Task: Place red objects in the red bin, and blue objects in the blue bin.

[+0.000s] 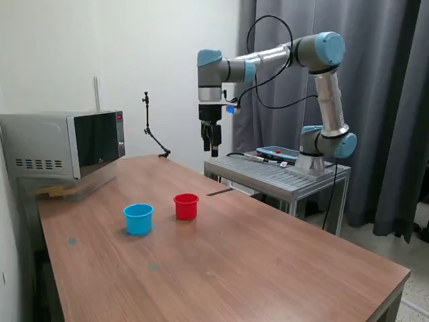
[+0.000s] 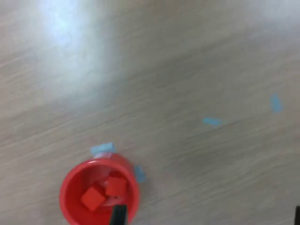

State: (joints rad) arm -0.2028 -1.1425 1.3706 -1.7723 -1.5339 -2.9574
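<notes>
Both red cubes [image 2: 104, 192] lie inside the red cup [image 1: 186, 206], mid-desk beside the blue cup [image 1: 138, 219]; no blue cubes are visible — perhaps already binned. The gripper [image 1: 212, 151] hangs high near the far edge; its jaws are parted; keep the arm clear of both cups.

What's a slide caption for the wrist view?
Wrist camera looking down on the red cup holding two red cubes, standing on the wooden table.
</notes>
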